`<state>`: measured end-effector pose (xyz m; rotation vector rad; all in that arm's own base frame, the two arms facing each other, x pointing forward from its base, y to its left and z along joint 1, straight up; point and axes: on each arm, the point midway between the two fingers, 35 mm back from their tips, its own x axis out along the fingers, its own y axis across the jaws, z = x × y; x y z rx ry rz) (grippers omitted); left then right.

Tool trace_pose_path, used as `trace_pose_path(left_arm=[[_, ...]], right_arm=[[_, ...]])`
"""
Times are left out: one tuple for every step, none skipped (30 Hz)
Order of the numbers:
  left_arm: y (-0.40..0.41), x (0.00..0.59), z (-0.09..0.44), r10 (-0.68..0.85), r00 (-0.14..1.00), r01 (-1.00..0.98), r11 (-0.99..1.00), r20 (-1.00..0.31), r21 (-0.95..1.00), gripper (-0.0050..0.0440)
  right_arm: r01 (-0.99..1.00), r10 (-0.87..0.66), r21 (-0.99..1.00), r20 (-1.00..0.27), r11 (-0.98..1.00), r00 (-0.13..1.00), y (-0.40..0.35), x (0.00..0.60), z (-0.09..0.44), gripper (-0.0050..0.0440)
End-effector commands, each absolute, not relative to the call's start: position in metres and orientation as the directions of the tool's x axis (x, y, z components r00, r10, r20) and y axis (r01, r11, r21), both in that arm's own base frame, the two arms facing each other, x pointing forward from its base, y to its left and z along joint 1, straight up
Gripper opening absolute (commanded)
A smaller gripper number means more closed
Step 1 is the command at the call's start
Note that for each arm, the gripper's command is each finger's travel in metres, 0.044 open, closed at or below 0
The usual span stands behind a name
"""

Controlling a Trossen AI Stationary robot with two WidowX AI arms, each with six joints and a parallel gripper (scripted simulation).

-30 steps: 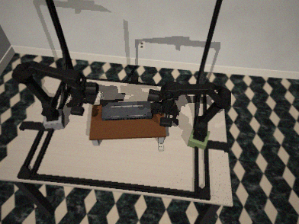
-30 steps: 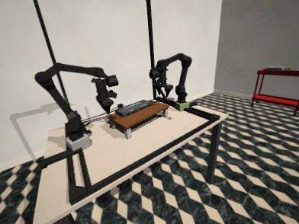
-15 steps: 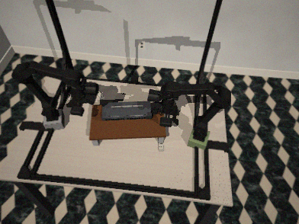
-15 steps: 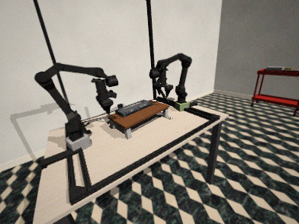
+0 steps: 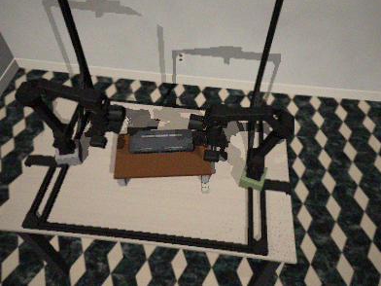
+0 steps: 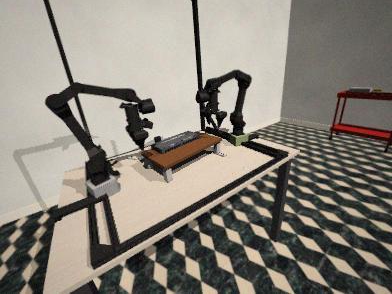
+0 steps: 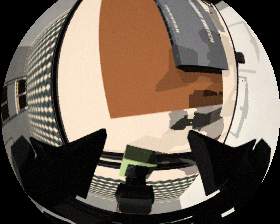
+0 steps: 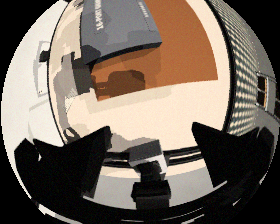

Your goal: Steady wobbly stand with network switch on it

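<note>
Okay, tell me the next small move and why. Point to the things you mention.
I'd probably ease the open left hand (image 5: 209,140) (image 6: 217,125) (image 7: 148,134) toward the small pale piece (image 5: 205,188) by the brown wooden stand's (image 5: 160,166) (image 6: 182,157) (image 7: 135,60) (image 8: 185,45) grey leg: it may be a wedge, and whether it supports that leg is unclear.

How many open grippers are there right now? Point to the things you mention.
2. The left gripper (image 5: 214,145) (image 6: 217,124) (image 7: 148,134) is by the stand's end nearer the green base (image 5: 253,180) (image 6: 238,140); the right gripper (image 5: 103,132) (image 6: 142,146) (image 8: 152,128) is by the end nearer the grey base (image 5: 69,157) (image 6: 103,188).

The network switch (image 5: 161,142) (image 6: 177,141) (image 7: 197,40) (image 8: 120,32) lies on the brown stand (image 5: 160,166) (image 6: 182,153) (image 7: 130,60) (image 8: 190,50) on the table (image 5: 146,204) (image 6: 150,205) (image 7: 80,85) (image 8: 185,115), with a red cart (image 6: 367,132) well apart.
</note>
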<state>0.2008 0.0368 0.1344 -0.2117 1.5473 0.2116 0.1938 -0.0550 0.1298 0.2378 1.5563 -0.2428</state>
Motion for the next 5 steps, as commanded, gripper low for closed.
trace_pose_path(left_arm=[[0.0368,0.2008,0.1344,0.002,0.013,-0.267,0.964,-1.000,-0.002,0.0440],[0.0368,0.2008,0.1344,0.002,0.013,-0.267,0.964,-1.000,-0.002,0.0440],[0.0368,0.2008,0.1344,0.002,0.013,-0.267,0.964,-1.000,-0.002,0.0440],[0.0368,0.2008,0.1344,0.002,0.013,-0.267,0.964,-1.000,-0.002,0.0440],[0.0368,0.2008,0.1344,0.002,0.013,-0.267,0.964,-1.000,-0.002,0.0440]], right_arm=[[0.301,-0.003,-0.003,-1.000,0.953,0.001,-0.0550,0.1938,0.1298,0.0440],[0.301,-0.003,-0.003,-1.000,0.953,0.001,-0.0550,0.1938,0.1298,0.0440],[0.301,-0.003,-0.003,-1.000,0.953,0.001,-0.0550,0.1938,0.1298,0.0440],[0.301,-0.003,-0.003,-1.000,0.953,0.001,-0.0550,0.1938,0.1298,0.0440],[0.301,-0.003,-0.003,-1.000,0.953,0.001,-0.0550,0.1938,0.1298,0.0440]])
